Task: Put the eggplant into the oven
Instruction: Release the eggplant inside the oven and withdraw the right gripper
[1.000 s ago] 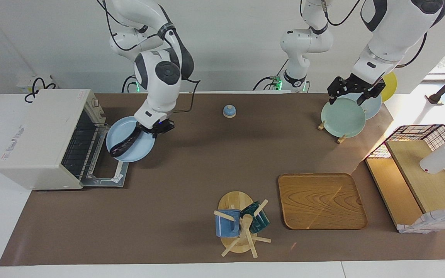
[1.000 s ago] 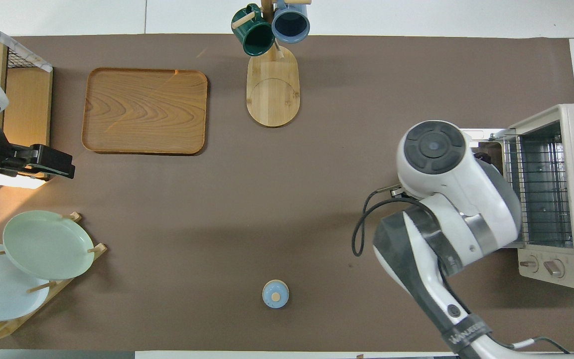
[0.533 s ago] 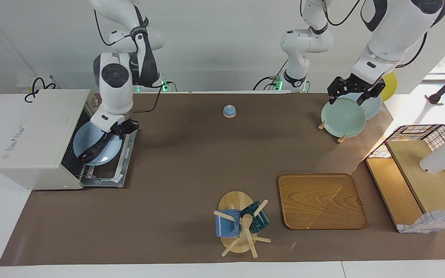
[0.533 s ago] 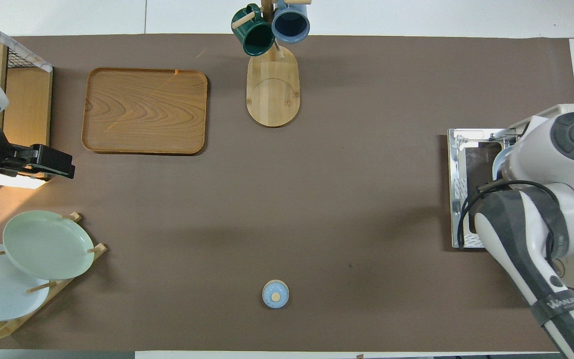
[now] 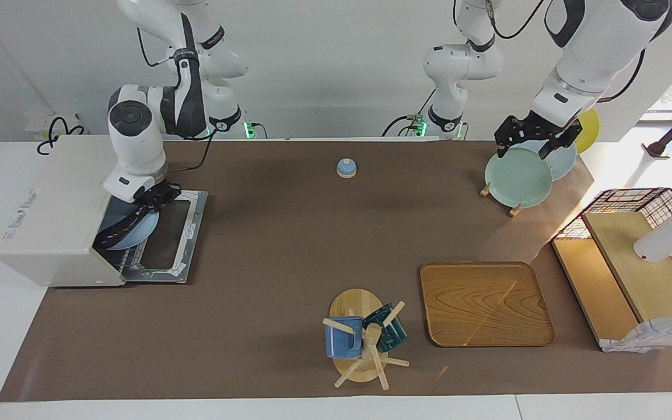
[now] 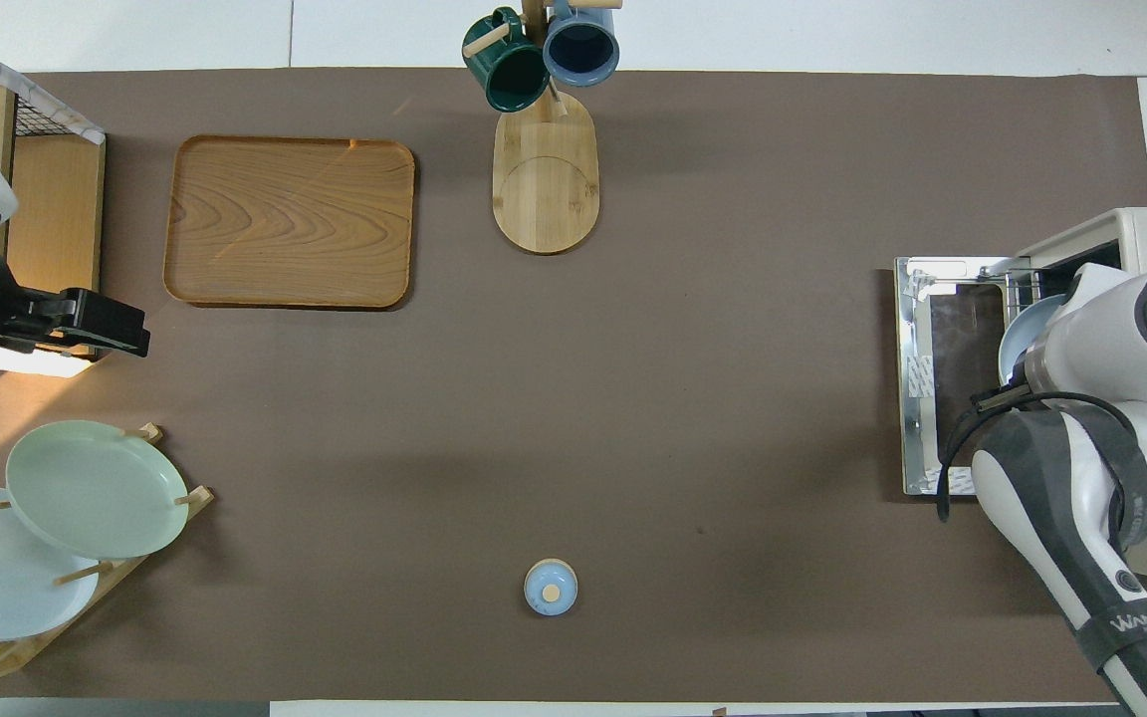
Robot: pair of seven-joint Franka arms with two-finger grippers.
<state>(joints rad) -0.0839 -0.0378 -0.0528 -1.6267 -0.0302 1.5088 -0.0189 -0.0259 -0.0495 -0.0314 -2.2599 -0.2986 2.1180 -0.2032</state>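
In the overhead view the right arm's white wrist covers its own claw, most of the pale blue plate [image 6: 1017,334] and the whole eggplant. In the facing view the oven [image 5: 56,210] roof hides the parts of the plate and eggplant [image 5: 119,228] already inside the cavity, and the right claw [image 5: 148,198] sits so tight against the plate rim that its fingertips cannot be made out. The overhead picture's edge cuts off the oven body and the left arm. The yellow plate [image 5: 590,125] shows only as a sliver past the left arm.
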